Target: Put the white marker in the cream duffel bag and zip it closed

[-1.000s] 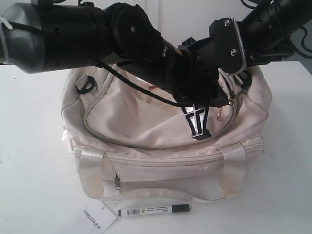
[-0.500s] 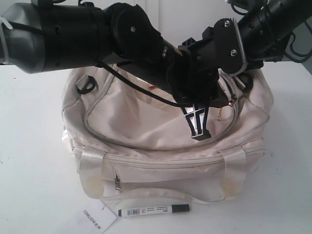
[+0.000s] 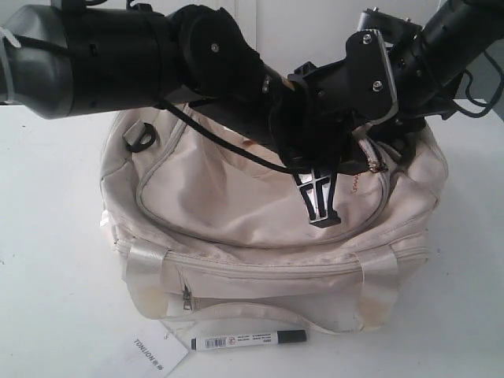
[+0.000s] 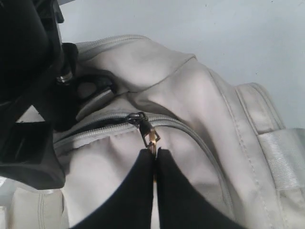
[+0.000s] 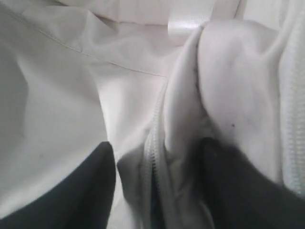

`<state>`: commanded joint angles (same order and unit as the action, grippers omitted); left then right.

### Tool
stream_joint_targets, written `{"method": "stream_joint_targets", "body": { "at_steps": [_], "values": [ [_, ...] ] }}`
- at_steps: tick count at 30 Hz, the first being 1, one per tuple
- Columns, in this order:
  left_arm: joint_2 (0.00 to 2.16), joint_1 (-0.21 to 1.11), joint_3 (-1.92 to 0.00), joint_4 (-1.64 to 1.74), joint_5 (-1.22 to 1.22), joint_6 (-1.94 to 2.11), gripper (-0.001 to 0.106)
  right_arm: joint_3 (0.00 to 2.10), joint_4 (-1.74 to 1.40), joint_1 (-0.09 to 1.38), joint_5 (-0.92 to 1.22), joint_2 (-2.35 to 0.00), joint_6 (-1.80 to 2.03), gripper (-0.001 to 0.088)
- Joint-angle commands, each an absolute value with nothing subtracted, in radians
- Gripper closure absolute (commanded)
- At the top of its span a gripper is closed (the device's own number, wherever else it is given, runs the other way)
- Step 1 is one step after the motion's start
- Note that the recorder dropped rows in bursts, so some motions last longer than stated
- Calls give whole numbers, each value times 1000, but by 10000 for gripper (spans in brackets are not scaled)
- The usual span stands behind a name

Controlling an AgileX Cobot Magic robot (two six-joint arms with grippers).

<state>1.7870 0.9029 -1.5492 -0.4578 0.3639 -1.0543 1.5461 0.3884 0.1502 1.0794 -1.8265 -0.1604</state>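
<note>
The marker (image 3: 248, 340) lies on the worktop (image 3: 55, 236) just in front of the bag (image 3: 236, 213), long axis left-right, cap to the right, beside a tag (image 3: 153, 354). Both pincers sit well behind it at the bag's top. The left pincer (image 4: 155, 160) is pinched on the zipper pull (image 4: 148, 136). The right pincer (image 5: 157, 152) is spread wide astride a fabric fold, and neither is plainly nearer.

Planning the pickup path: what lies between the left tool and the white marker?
The exterior view shows only the cream duffel bag itself there: the left tool sits on its top, the white marker lies at its front.
</note>
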Motion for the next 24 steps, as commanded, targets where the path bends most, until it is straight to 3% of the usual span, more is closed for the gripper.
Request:
{"method": "stream_joint_targets", "body": {
  "at_steps": [6, 9, 24],
  "values": [
    [1787, 903, -1549, -458, 364, -1052, 1053, 1546, 388, 150, 1070, -1827, -167, 763],
    [1787, 903, -1549, -458, 364, -1050, 1053, 1546, 388, 150, 1056, -1825, -179, 868],
    [1787, 903, -1549, -540, 374, -1043, 1053, 1546, 413, 150, 878, -1754, -128, 868]
  ]
}}
